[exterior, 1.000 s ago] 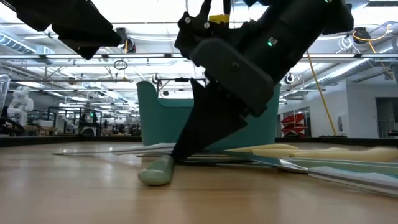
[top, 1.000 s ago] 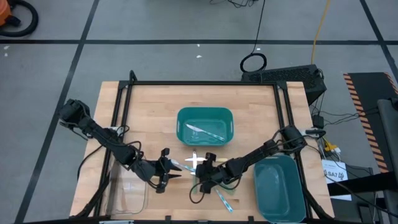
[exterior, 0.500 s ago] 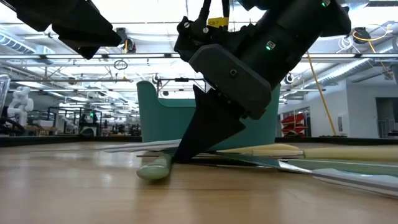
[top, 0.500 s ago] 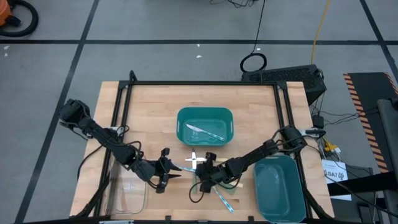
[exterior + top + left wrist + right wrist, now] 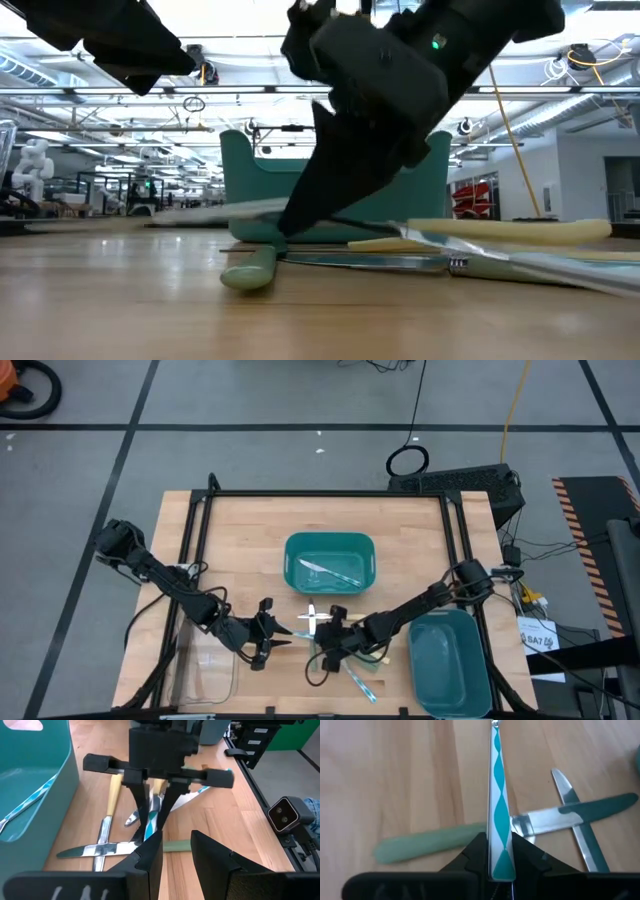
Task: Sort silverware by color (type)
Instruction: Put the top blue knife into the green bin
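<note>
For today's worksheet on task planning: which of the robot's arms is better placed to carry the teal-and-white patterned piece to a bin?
The right. Its end effector is already shut on the teal-and-white patterned piece, above the cutlery pile. The left end effector waits beside the pile, open and empty.

lab/industrial hall | taped concrete floor (image 5: 250,400) | ceiling trusses (image 5: 120,95)

A teal-and-white patterned piece (image 5: 499,820) stands pinched above the wood; a green-handled knife (image 5: 470,838) lies beneath, crossing another (image 5: 575,815); yellow-handled pieces (image 5: 114,795) lie nearby.
</note>
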Tool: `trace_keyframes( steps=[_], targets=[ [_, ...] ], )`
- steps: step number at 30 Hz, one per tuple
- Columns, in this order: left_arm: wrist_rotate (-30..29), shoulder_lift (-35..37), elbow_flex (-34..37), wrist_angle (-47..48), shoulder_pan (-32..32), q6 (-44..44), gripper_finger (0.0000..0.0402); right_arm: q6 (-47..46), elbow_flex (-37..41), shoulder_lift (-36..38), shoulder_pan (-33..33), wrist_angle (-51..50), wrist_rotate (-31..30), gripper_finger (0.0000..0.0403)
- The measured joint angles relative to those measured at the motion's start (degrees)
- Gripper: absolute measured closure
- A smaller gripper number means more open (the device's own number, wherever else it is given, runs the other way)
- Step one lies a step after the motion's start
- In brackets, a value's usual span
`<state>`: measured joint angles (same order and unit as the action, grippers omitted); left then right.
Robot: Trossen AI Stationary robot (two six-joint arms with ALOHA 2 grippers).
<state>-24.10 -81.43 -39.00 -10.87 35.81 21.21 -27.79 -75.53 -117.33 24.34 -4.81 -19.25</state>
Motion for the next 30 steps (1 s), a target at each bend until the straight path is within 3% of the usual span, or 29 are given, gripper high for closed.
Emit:
trace_keyframes(
  steps=[15,24,30],
  targets=[
    [-0.02,-0.16,0.0,0.42,0.0,0.35,0.0293,3.69,0.0,0.65,0.02,-0.18,0.02,0.0337],
    [-0.02,-5.79,0.02,0.49,0.01,-1.98,0.0292,8.18,0.0,0.65,0.02,0.34,-0.44,0.034],
    [-0.4,-7.75,0.02,0.34,-0.88,-1.57,0.0243,10.47,0.0,0.65,0.02,0.32,-4.62,0.034]
  ],
)
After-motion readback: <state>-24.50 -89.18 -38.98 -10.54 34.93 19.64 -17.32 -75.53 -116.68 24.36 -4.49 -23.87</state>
